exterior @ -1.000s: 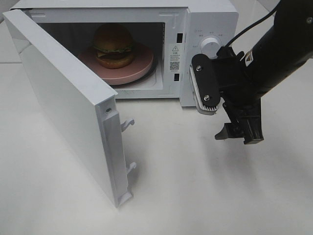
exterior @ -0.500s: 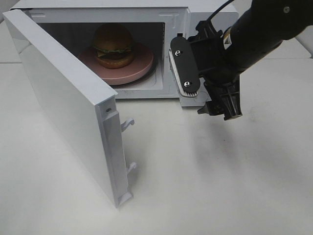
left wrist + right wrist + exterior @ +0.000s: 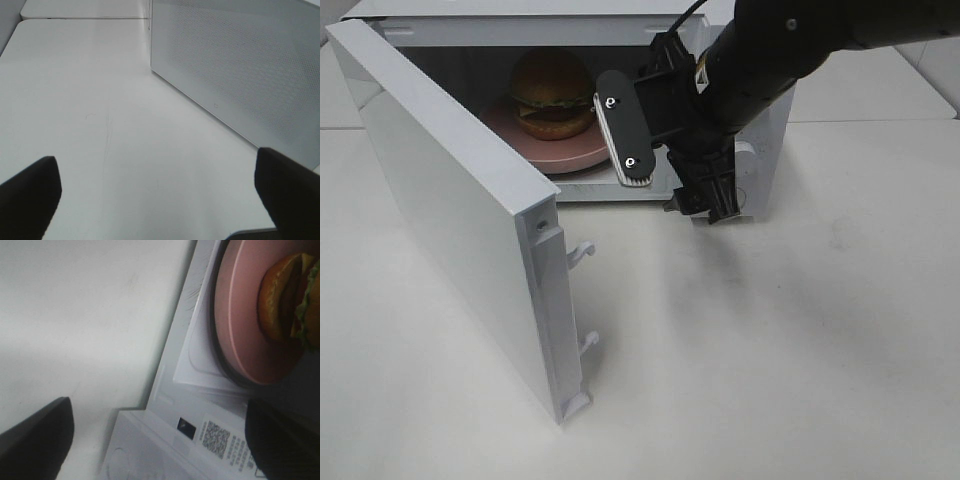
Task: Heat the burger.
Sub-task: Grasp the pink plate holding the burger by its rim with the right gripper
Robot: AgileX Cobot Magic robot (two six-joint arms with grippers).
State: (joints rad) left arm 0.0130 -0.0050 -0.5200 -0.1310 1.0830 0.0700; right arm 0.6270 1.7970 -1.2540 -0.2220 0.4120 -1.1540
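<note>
One burger (image 3: 552,92) sits on its pink plate (image 3: 590,150) inside the microwave (image 3: 765,160), door (image 3: 450,220) open at 8 o'clock, right gripper (image 3: 670,175) empty, jaws apart, likely positioned to reach inside.

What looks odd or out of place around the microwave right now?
Nothing stands out. The burger sits upright on the pink plate inside the microwave, nothing spilled. The door hangs wide open, and the right gripper is open and empty.

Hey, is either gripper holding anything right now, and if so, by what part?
Nothing is held. The right gripper is open in front of the microwave; the left gripper is open over the table.
</note>
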